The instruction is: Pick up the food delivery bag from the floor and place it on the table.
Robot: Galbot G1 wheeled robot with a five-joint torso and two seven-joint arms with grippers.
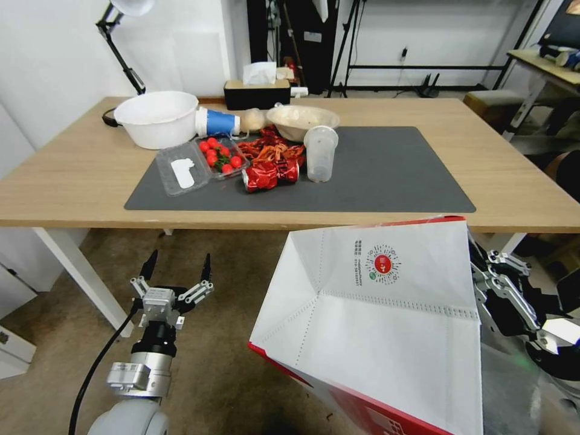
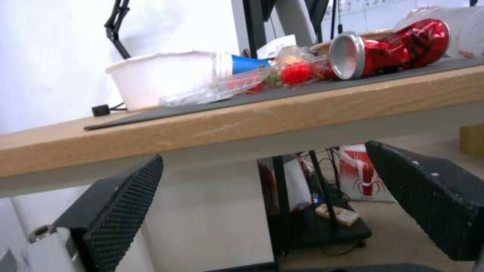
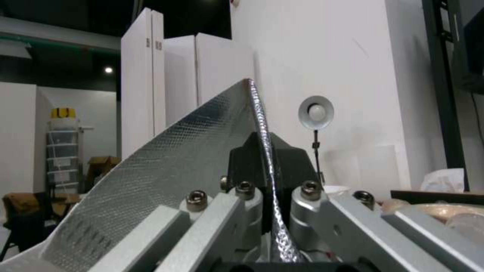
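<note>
Clamping the foil-lined edge of the food delivery bag (image 1: 386,314), whose round red logo is unreadable, the right gripper (image 3: 267,177) holds it below the table (image 1: 90,181) edge, while the left gripper (image 1: 177,269) hangs wide open, empty.

White walls all round; grey-brown stained carpet floor (image 1: 241,284). Black articulated lamp (image 1: 121,36) at the far-left corner of the light-wood table (image 1: 72,175), black tripod legs (image 1: 350,48) by the back wall, a second light-topped desk (image 1: 544,66) far right with a padded stool (image 1: 492,103) beside it. On the right wrist view: tall white partition panels (image 3: 166,90), stacked plastic bins (image 3: 63,151), the table lamp's round head.
</note>
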